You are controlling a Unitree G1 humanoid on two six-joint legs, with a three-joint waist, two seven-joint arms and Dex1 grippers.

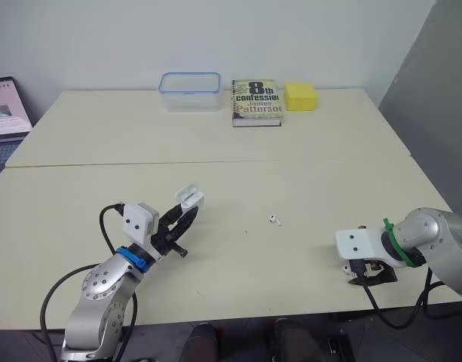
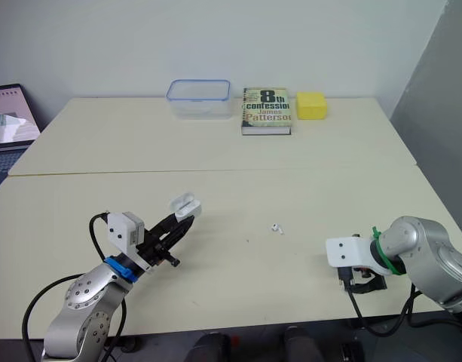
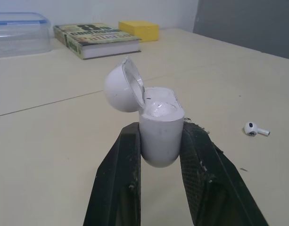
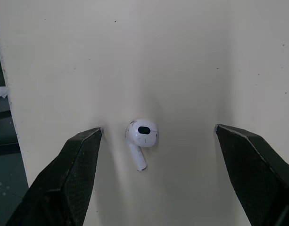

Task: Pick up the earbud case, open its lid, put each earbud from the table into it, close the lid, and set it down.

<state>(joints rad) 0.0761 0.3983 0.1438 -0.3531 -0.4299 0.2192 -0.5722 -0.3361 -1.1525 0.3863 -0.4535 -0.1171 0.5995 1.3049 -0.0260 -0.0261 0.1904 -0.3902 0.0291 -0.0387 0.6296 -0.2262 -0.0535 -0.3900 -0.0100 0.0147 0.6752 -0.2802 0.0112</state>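
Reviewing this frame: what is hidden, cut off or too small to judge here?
- Left wrist view: the open white earbud case hides behind its own rim whether its wells are empty.
- Eye views: the white earbud under the right gripper is partly covered by that arm's wrist; the right gripper is open.
- Eye views: the white earbud at mid-table is too small to tell how it lies.
- Eye views: the open laptop is cut by the left edge.

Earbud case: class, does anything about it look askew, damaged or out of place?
Nothing stands out. The earbud case is held in the left claw, its lid hinged open as the task needs, with no visible damage.
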